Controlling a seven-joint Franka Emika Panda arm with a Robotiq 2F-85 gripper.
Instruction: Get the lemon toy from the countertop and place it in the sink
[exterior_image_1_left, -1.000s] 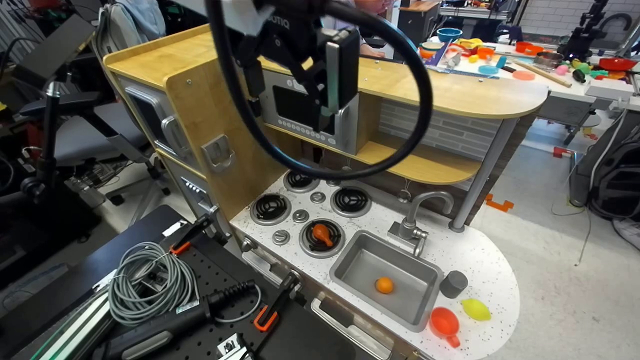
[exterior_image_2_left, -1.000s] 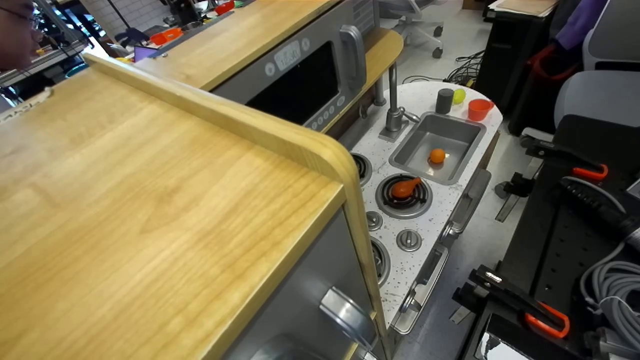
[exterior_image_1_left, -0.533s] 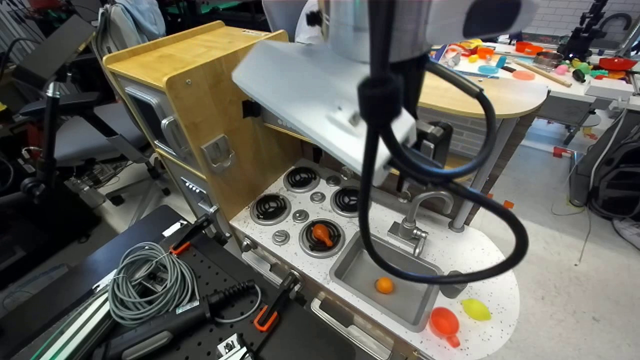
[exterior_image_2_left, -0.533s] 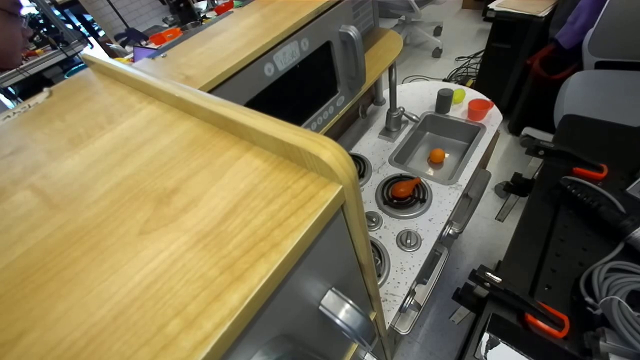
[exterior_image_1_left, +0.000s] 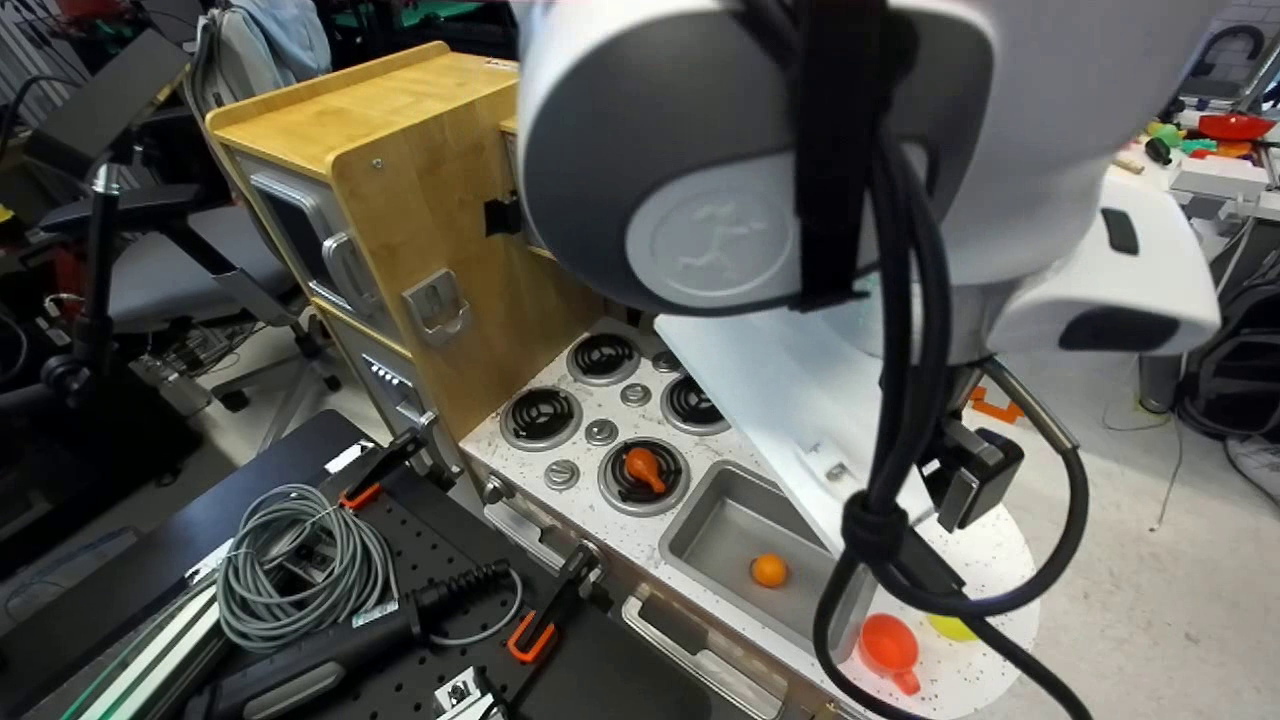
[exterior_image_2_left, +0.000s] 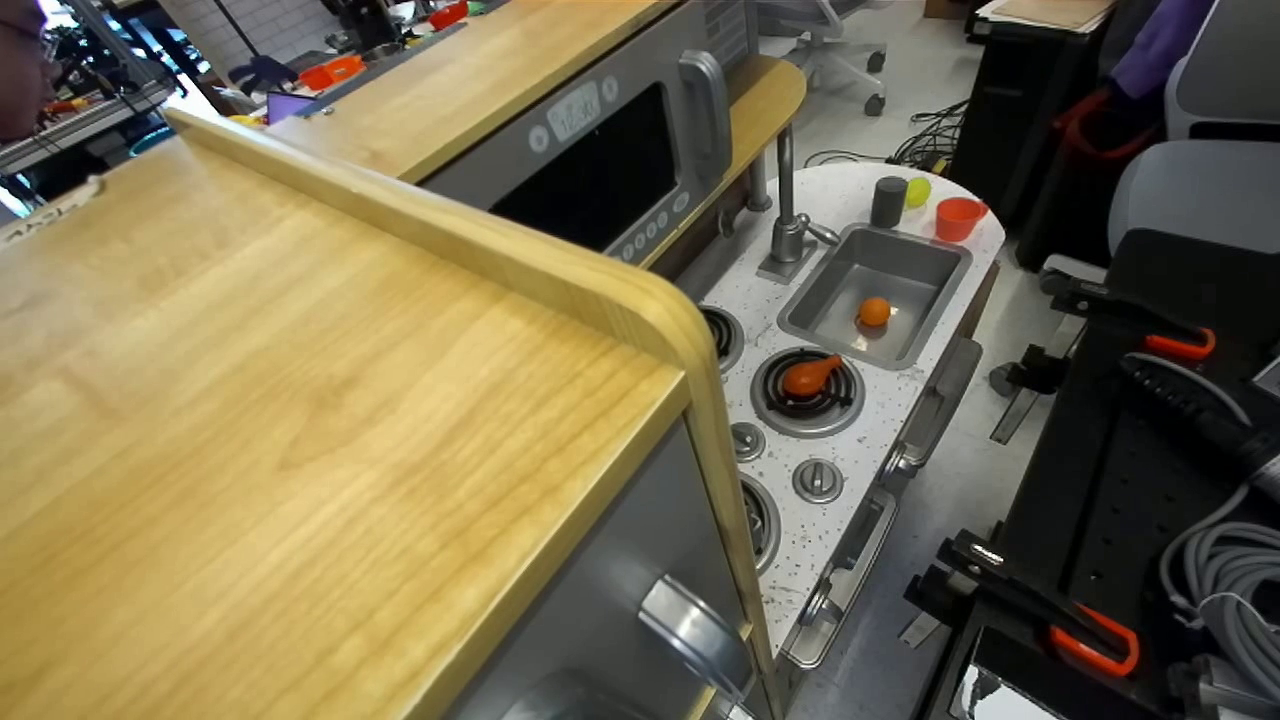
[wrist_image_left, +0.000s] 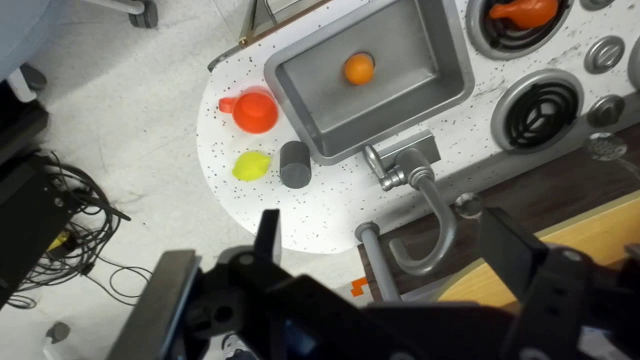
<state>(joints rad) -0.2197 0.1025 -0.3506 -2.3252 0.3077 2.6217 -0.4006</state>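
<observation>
Our black two-finger gripper (wrist_image_left: 382, 221), seemingly empty, is spread, we judge, to admit the rounded yellow-green plastic lemon toy (wrist_image_left: 251, 165).

Red cup (wrist_image_left: 255, 112), grey cylinder (wrist_image_left: 295, 164), orange ball (wrist_image_left: 359, 69).

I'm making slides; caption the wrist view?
Open black gripper, rounded yellow lemon toy on the white speckled countertop, round orange ball in the rectangular grey metallic sink.
</observation>
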